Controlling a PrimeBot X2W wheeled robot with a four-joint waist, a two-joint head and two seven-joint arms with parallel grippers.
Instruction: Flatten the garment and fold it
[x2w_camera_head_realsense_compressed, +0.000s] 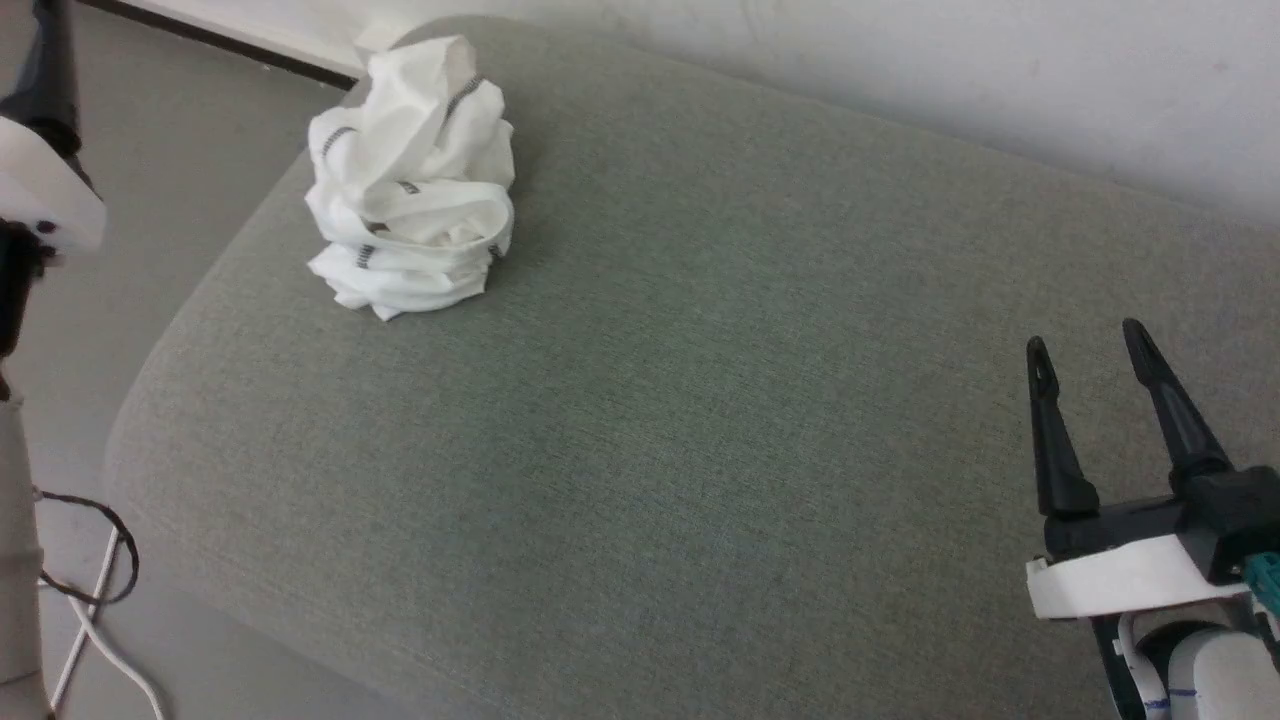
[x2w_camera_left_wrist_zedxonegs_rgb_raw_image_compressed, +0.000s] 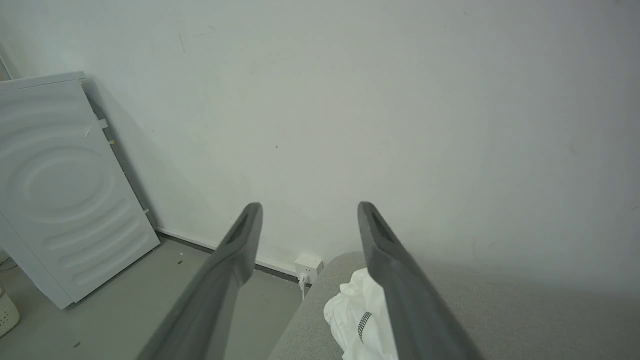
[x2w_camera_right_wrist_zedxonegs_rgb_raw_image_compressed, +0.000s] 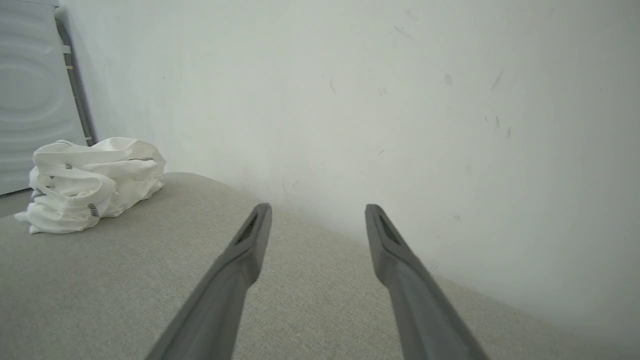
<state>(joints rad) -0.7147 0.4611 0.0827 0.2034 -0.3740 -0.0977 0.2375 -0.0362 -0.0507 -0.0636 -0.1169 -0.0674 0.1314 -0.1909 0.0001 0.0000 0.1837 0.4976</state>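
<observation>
The garment (x2w_camera_head_realsense_compressed: 412, 185) is a crumpled white heap with dark dashed stitching, sitting near the far left corner of the grey-green cushion (x2w_camera_head_realsense_compressed: 700, 400). My right gripper (x2w_camera_head_realsense_compressed: 1088, 345) hovers over the cushion's near right part, far from the heap, open and empty. In the right wrist view the garment (x2w_camera_right_wrist_zedxonegs_rgb_raw_image_compressed: 90, 182) lies far off to the left of the open right gripper (x2w_camera_right_wrist_zedxonegs_rgb_raw_image_compressed: 318, 212). My left gripper (x2w_camera_left_wrist_zedxonegs_rgb_raw_image_compressed: 310, 212) is open and empty, raised off the cushion's left side. The garment (x2w_camera_left_wrist_zedxonegs_rgb_raw_image_compressed: 357, 312) shows low beside its right finger. The left arm's white housing (x2w_camera_head_realsense_compressed: 40, 195) is at the left edge.
A pale wall (x2w_camera_head_realsense_compressed: 1000, 70) runs along the cushion's far side. A white ribbed panel (x2w_camera_left_wrist_zedxonegs_rgb_raw_image_compressed: 60, 190) leans on the wall, left of the cushion. A wall socket (x2w_camera_left_wrist_zedxonegs_rgb_raw_image_compressed: 307, 264) sits by the corner. Cables (x2w_camera_head_realsense_compressed: 90, 590) lie on the grey floor at the left.
</observation>
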